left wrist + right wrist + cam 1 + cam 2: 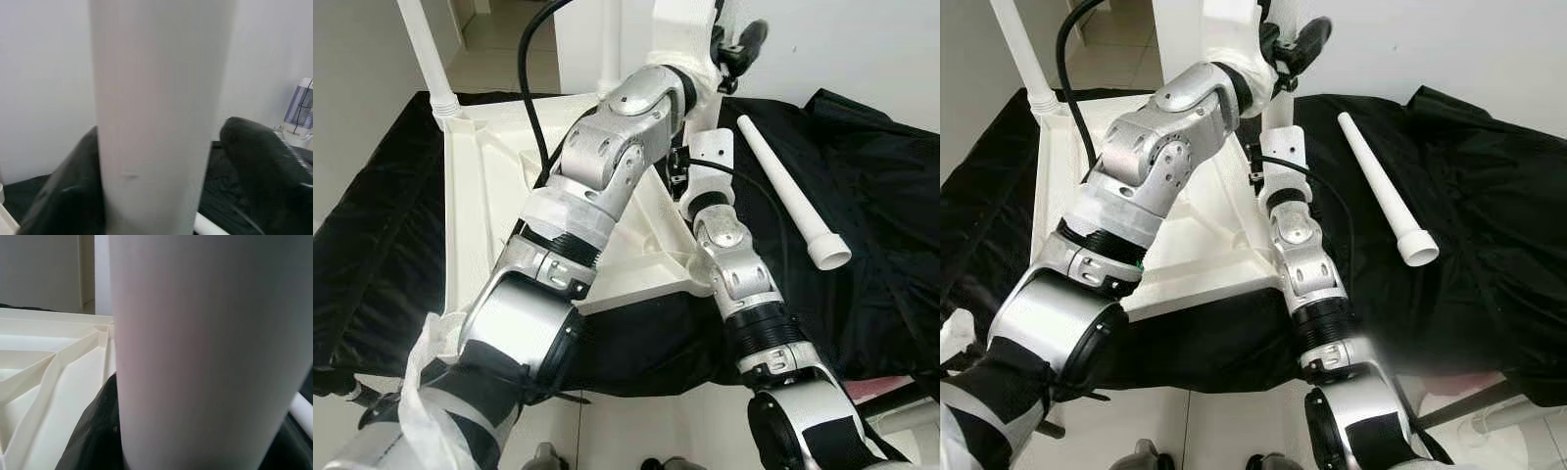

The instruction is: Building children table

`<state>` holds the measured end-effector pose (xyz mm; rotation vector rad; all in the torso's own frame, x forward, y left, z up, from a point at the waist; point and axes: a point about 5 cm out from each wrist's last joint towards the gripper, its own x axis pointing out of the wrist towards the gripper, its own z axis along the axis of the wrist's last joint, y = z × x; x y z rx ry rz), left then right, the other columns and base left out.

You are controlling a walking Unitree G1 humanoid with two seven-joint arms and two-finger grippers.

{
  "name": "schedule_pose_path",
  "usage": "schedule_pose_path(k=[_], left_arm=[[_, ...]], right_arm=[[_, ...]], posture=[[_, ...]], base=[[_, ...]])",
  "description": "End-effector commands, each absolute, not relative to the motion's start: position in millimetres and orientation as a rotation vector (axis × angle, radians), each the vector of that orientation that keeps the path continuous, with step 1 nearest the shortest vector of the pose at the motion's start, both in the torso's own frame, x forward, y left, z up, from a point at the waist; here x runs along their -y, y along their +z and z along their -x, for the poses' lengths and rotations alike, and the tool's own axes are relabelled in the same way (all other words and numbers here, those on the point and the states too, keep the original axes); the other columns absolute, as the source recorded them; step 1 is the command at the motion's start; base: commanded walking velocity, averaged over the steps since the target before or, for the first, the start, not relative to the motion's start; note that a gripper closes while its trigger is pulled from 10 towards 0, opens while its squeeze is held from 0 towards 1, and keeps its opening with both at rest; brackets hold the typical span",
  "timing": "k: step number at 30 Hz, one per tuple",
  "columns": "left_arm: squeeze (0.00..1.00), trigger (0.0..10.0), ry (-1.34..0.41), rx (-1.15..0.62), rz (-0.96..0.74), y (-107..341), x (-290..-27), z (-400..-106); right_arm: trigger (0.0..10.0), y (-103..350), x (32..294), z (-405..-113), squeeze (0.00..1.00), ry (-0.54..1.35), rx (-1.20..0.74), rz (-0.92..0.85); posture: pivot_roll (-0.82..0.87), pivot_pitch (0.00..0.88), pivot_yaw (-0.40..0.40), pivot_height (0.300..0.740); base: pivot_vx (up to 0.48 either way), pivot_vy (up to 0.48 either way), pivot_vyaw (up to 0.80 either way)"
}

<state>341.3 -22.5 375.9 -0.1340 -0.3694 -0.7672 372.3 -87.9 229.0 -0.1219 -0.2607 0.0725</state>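
Black cloth [881, 215] covers our work surface, and on it the white tabletop [489, 206] lies upside down, ribs up. A loose leg [790, 191] rests beside it. Our left gripper [161, 161] is open around an upright leg [156, 98]. Our right gripper's [195, 450] fingers are mostly hidden behind that leg; we cannot tell their state. Another leg [426, 54] stands in the far corner.

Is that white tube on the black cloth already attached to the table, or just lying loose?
Loose. The white leg lies flat on the black cloth, apart from the upturned tabletop.
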Motion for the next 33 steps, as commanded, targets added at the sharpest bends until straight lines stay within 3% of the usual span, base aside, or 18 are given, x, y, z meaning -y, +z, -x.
schedule_pose_path(k=[1,2,7,8,23,33], left_arm=[[1.0,10.0,-0.867,0.405,0.106,377,27,-335],[0.45,10.0,-0.867,0.408,0.104,377,27,-335],[0.45,10.0,-0.893,0.431,0.108,379,28,-332],[0.0,10.0,-0.925,0.454,0.127,382,26,-327],[0.0,10.0,-1.004,0.507,0.194,374,-6,-317],[0.0,10.0,-0.918,0.449,0.13,341,-37,-325]], right_arm=[[10.0,232,88,-374,0.0,0.074,0.256,0.101],[10.0,232,88,-374,0.0,0.074,0.256,0.101],[10.0,231,91,-374,0.0,0.069,0.251,0.092],[10.0,231,92,-374,0.0,0.064,0.246,0.077],[10.0,225,111,-372,0.0,0.0,0.215,0.001],[10.0,219,131,-366,0.0,-0.009,0.213,-0.028]], posture=[[-0.05,0.083,-0.005,0.74],[-0.05,0.083,-0.005,0.74],[-0.05,0.082,-0.006,0.74],[-0.05,0.08,-0.008,0.74],[-0.04,0.067,-0.015,0.74],[-0.04,0.06,-0.021,0.74]], base=[[0.0,0.0,0.0],[0.0,0.0,0.0],[0.0,0.0,0.0],[0.0,0.0,0.0],[0.0,0.0,0.0],[0.0,0.0,0.0]])
